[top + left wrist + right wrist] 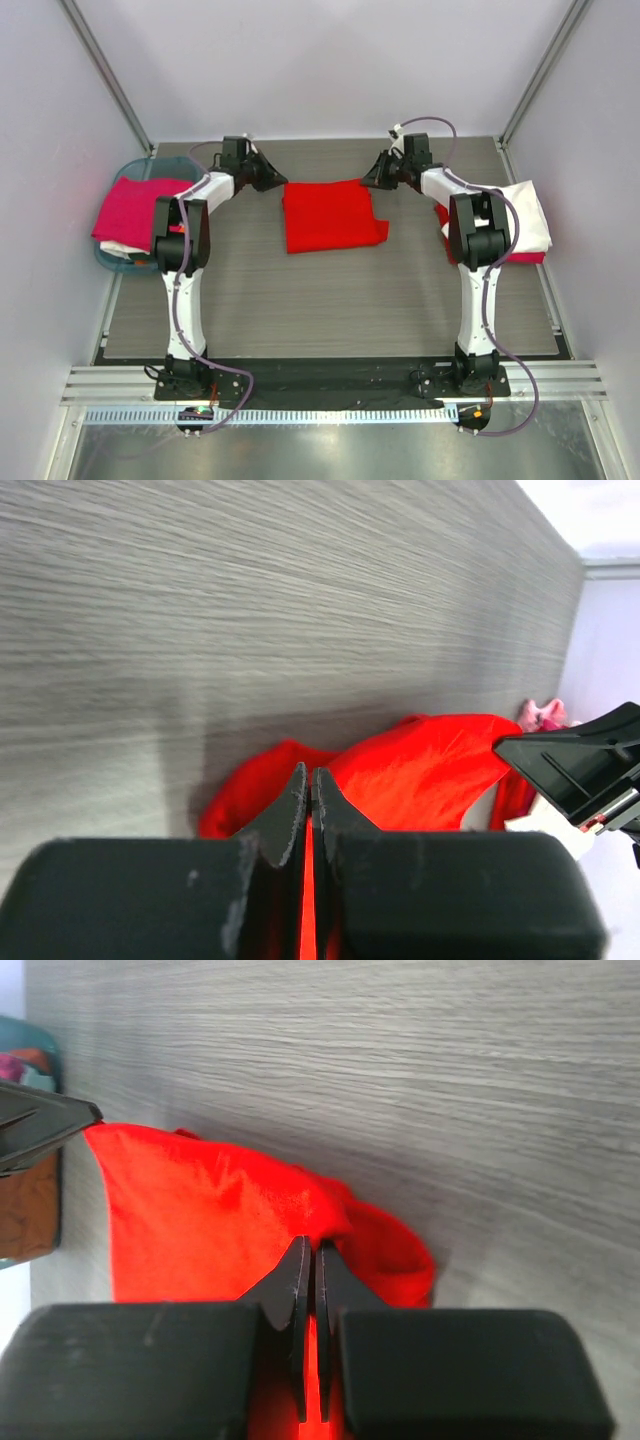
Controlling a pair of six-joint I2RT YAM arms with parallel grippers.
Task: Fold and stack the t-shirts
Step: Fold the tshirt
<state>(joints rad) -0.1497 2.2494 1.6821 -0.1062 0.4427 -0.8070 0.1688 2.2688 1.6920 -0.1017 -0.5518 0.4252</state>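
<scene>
Pinching the far left corner of the red t-shirt (330, 215) in the left tool (310, 776), jaws closed on cloth. Clamping the far right corner likewise in the right tool (309, 1247).

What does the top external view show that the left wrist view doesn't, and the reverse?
Only the top external view shows the teal basket at the table's left edge with a magenta shirt draped over it, both arms in full, and the red shirt's whole folded outline. Only the left wrist view shows the left gripper shut on a far corner of that shirt, with a sliver of red cloth between its fingers. Both show the red shirt lying on the grey table, with the right gripper at its other far corner.
</scene>
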